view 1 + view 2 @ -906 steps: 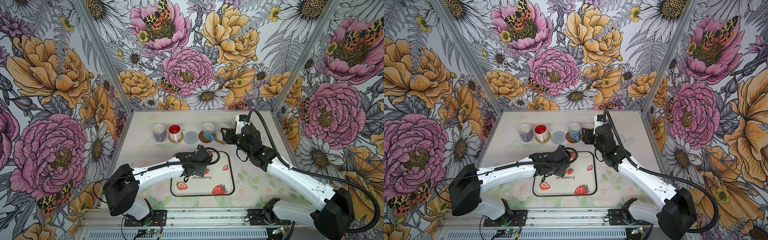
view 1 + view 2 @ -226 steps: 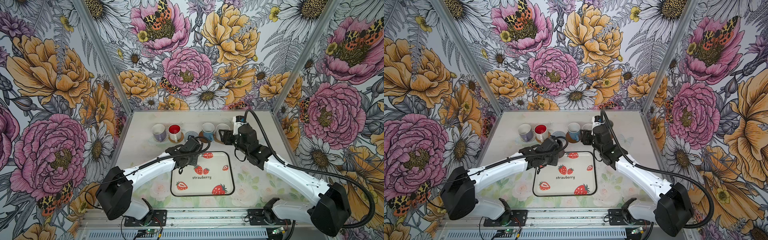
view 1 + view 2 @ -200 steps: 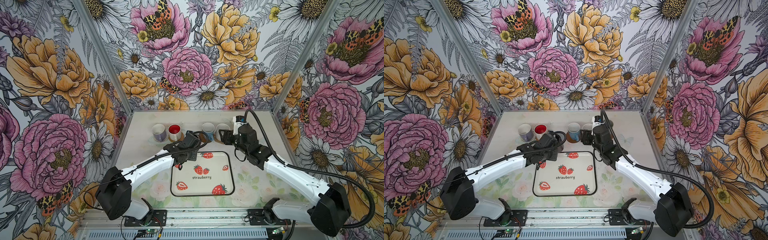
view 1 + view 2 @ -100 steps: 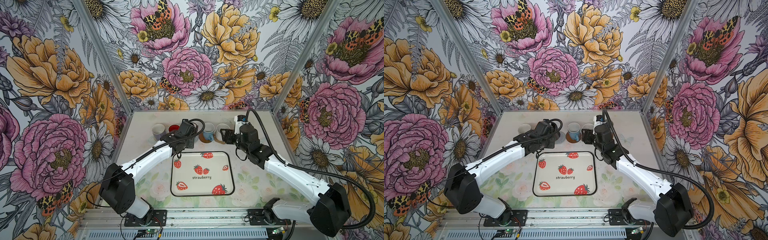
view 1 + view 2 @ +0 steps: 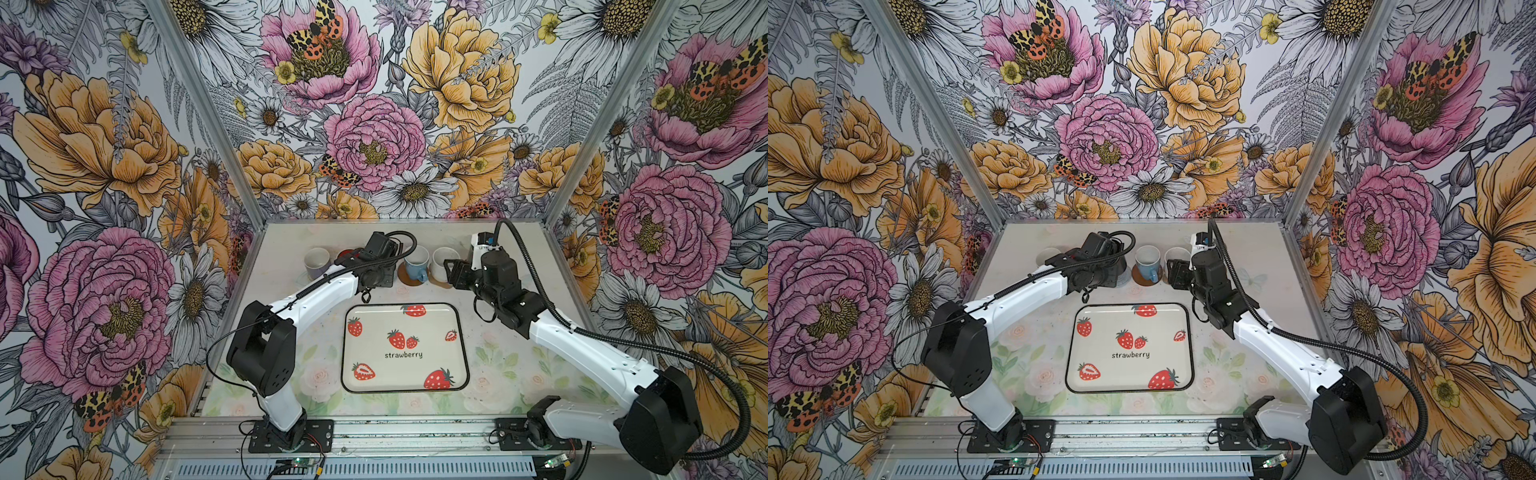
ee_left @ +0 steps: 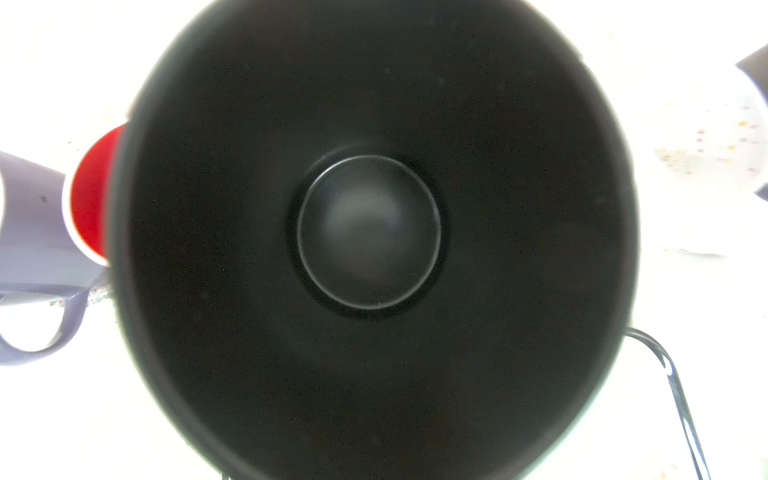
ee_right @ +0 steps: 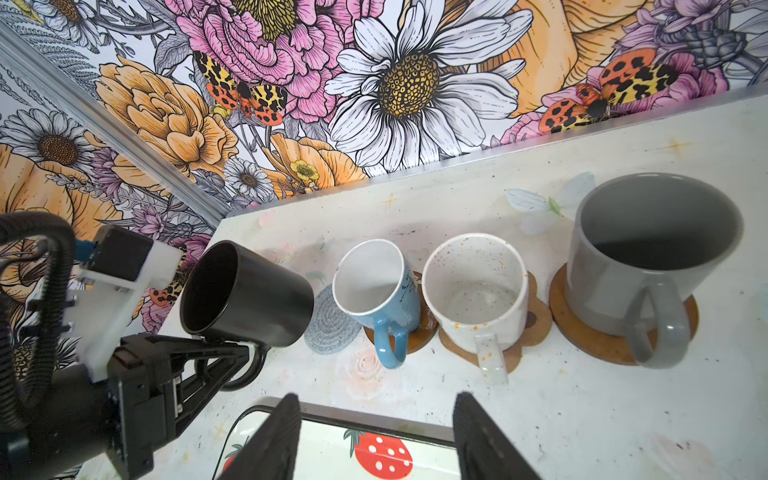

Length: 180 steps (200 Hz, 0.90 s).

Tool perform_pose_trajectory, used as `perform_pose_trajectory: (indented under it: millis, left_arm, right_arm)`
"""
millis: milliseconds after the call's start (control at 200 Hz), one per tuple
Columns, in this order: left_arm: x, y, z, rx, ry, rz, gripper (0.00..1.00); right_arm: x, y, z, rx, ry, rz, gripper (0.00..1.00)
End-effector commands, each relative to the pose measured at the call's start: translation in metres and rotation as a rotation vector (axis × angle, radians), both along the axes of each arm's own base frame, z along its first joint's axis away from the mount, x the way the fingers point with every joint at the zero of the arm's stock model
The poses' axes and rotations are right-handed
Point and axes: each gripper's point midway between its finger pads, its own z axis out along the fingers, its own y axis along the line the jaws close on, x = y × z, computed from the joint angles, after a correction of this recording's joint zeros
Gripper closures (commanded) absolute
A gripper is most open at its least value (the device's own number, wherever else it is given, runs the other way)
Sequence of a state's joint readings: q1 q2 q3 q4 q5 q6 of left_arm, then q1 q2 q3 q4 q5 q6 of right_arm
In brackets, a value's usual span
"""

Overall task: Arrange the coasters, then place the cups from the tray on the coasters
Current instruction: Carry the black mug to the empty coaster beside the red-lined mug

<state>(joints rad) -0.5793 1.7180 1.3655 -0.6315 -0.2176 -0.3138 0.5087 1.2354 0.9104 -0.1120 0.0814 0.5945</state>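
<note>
Here, the left gripper (image 7: 245, 351) has its black fingers pressed together on the loop handle of a glossy black ceramic mug (image 7: 249, 295), pinching it and carrying it clear of the table. The right gripper (image 7: 378, 399) has its fingers spread wide with nothing between them, and it hovers over the far rim of a rounded cream-white tray printed with red strawberries (image 5: 432, 365). The black mug is tipped well off upright. Its long axis leans over and its open mouth faces back toward the left wrist, so that wrist's camera looks straight down its dark inside. Its base hangs at the edge of a round grey spiral coaster (image 7: 330, 328); whether they touch cannot be told. Next along the back row stand a light blue mug (image 7: 378, 291) on a brown disc coaster (image 7: 424, 328), a speckled white mug (image 7: 478, 291) on a tan paw-shaped coaster (image 7: 538, 320), and a taller grey mug (image 7: 648, 249) on a second brown disc (image 7: 590, 332), all with handles toward the tray. On the black mug's other side sit a red-inside white mug (image 6: 93, 195) and a lilac mug (image 6: 33, 232).
</note>
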Motion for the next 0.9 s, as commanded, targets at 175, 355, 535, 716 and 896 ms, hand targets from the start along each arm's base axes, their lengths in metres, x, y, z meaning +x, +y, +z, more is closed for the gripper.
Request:
perform_pose_trajectory:
  millis: [175, 355, 535, 716, 896]
  left_arm:
    - [0.035, -0.008, 0.022, -0.036, -0.091, 0.002, 1.00]
    - [0.043, 0.000, 0.009, -0.023, -0.067, 0.026, 1.00]
    - [0.046, -0.004, -0.010, -0.036, -0.027, 0.013, 1.00]
    - [0.049, -0.007, -0.021, -0.036, -0.004, 0.004, 1.00]
    - [0.048, -0.005, -0.028, -0.029, 0.010, 0.013, 1.00]
  right_arm:
    - [0.006, -0.005, 0.004, 0.016, -0.016, -0.010, 0.39]
    - [0.011, -0.005, -0.002, 0.010, 0.001, -0.014, 0.39]
    - [0.016, -0.001, -0.008, 0.011, 0.021, -0.006, 0.39]
    - [0.020, 0.003, -0.011, 0.011, 0.032, 0.004, 0.39]
    - [0.021, 0.003, -0.012, 0.011, 0.034, 0.003, 0.39]
